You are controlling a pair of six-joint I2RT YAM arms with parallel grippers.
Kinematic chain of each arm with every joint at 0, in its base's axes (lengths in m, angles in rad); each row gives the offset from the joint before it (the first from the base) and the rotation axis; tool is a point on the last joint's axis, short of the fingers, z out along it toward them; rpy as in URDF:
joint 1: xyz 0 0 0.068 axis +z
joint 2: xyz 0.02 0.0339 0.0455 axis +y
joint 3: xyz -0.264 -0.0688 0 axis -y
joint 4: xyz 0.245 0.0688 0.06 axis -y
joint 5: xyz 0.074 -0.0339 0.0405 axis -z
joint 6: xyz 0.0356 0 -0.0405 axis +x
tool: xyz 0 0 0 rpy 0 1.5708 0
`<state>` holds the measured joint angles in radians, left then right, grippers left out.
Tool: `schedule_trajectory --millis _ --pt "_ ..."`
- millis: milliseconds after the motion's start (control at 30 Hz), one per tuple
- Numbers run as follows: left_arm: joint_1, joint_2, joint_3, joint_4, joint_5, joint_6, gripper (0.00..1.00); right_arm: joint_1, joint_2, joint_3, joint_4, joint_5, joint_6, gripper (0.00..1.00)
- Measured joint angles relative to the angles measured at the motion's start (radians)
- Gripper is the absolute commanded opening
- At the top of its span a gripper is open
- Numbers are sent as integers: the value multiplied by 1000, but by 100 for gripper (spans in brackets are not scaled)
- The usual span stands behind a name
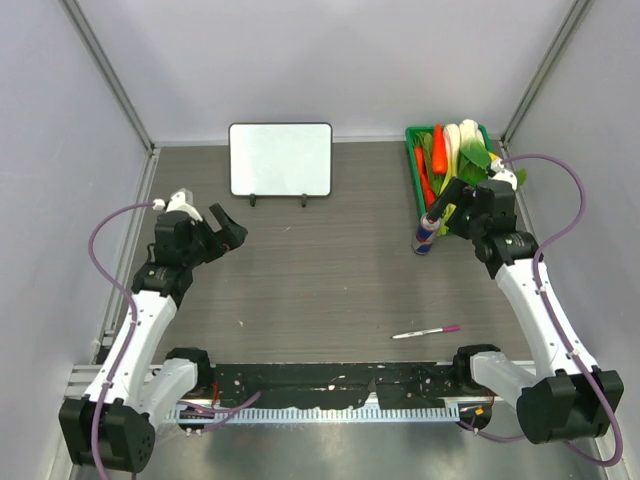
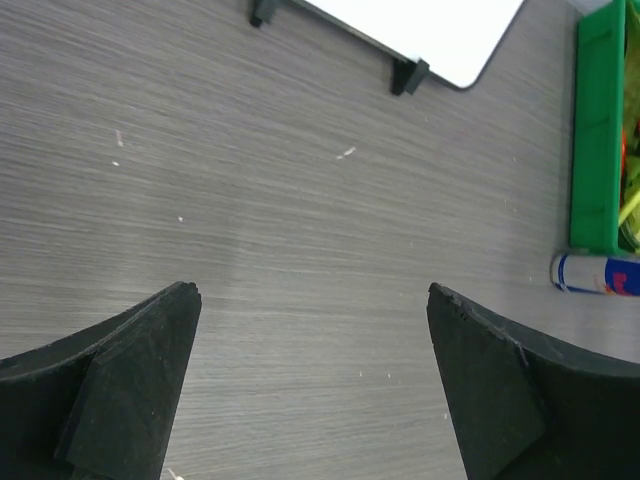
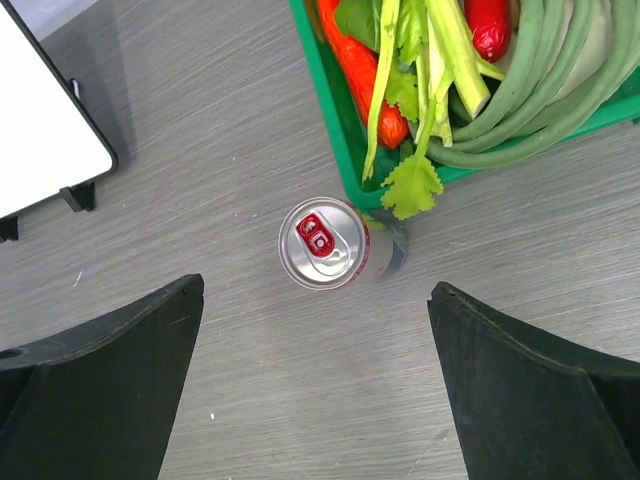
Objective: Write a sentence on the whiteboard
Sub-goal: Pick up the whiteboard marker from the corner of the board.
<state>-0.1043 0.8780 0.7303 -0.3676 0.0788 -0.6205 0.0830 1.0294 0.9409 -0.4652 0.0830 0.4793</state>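
Whiteboard stands at the far edge of the worktop, left of middle, on 2 small black feet. Flat, round corners, face looks plain white. Left wrist cam cuts it off: only 1 corner + feet show. Green plastic crate of veg in far right corner, part hid by right arm. Shiny metal can w/ red tab stands just beside it. Thin pen, pink end, lies by near edge. Worktop grey w/ wood lines. Left jaws wide, holding nothing. Right jaws wide, above can, not touching.
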Motion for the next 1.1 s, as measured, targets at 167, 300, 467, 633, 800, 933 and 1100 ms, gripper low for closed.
schedule_trajectory --millis 167,300,467,633,800,933,1100 --pt "-4 39 0 3 101 1 100 0 10 12 -25 -26 11 99" --pt "-64 55 0 42 163 18 100 0 7 23 -29 -43 17 99" --pt "-282 200 30 90 179 28 100 0 -6 23 -52 -44 14 99" --pt "-604 476 167 129 124 48 100 0 -31 23 -76 -18 13 99" --pt "-901 728 392 150 41 134 99 -47 -24 5 -100 18 14 100" --pt "-1064 864 523 175 1 217 94 -153 15 -38 -102 -31 14 99" --pt "-1191 1001 601 184 -16 322 90 -285 87 -99 -102 -154 13 99"
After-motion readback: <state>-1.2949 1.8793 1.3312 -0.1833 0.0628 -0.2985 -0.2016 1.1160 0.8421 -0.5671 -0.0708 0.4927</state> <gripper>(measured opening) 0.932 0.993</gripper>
